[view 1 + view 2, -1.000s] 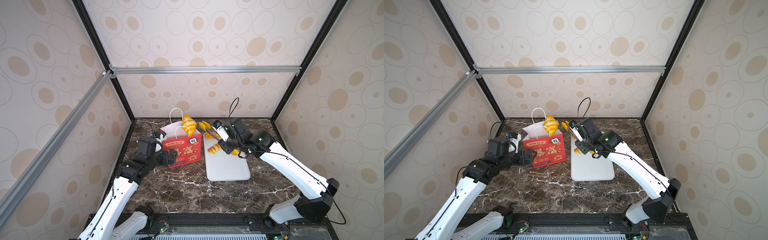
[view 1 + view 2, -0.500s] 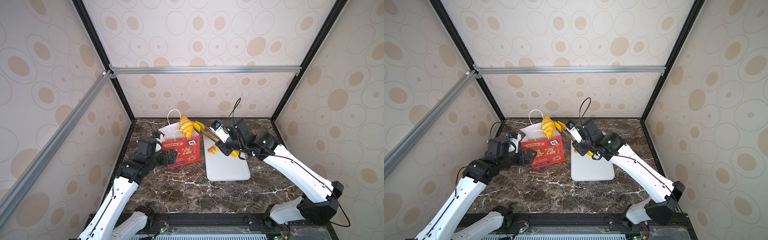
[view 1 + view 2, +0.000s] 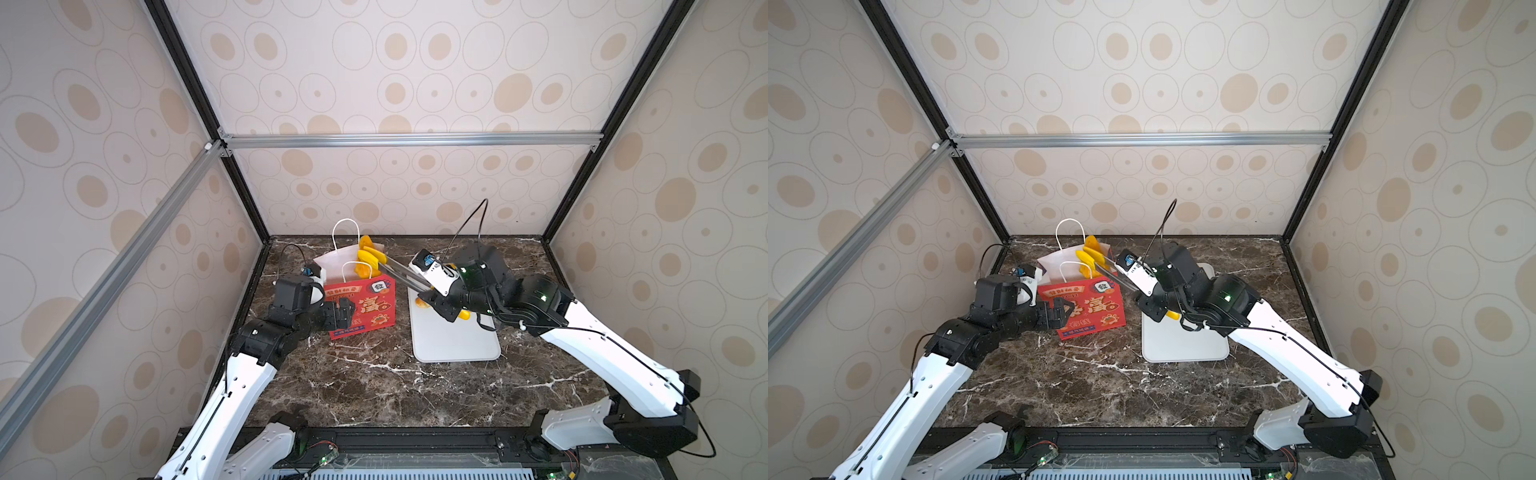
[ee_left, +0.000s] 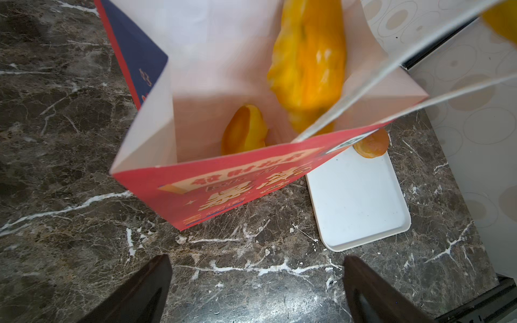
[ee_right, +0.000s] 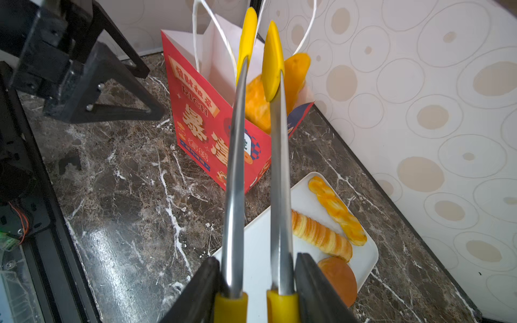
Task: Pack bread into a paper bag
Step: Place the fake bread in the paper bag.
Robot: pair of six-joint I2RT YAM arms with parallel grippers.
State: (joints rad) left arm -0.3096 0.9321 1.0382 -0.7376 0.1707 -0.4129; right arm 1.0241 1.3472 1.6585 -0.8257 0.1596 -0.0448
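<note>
Both top views: red paper bag [image 3: 360, 305] upright on the marble table [image 3: 374, 386], just beside the white tray [image 3: 455, 338]. Left gripper [image 3: 343, 316] well above the table by the bag's front corner, jaws wide, nothing held. Right gripper [image 3: 437, 300] over the tray's far end, clamped on the tongs [image 3: 399, 272]. Their yellow tips reach over the bag mouth, and bread [image 3: 363, 270] shows inside under them.

Left wrist: bag open, white inside. Large bread piece [image 4: 307, 70], blurred, high in the bag; smaller piece [image 4: 243, 131] at the bottom. Round bun [image 4: 372, 146] on the tray behind the bag. Left fingers [image 4: 140, 290] well apart, clear of the bag.

Right wrist: fingers [image 5: 316, 290] pinch the tongs' yellow handles. Tips stand with a narrow gap above the bag — cannot tell if they grip bread. Two twisted sticks [image 5: 335, 212] and the round bun lie on the tray.
</note>
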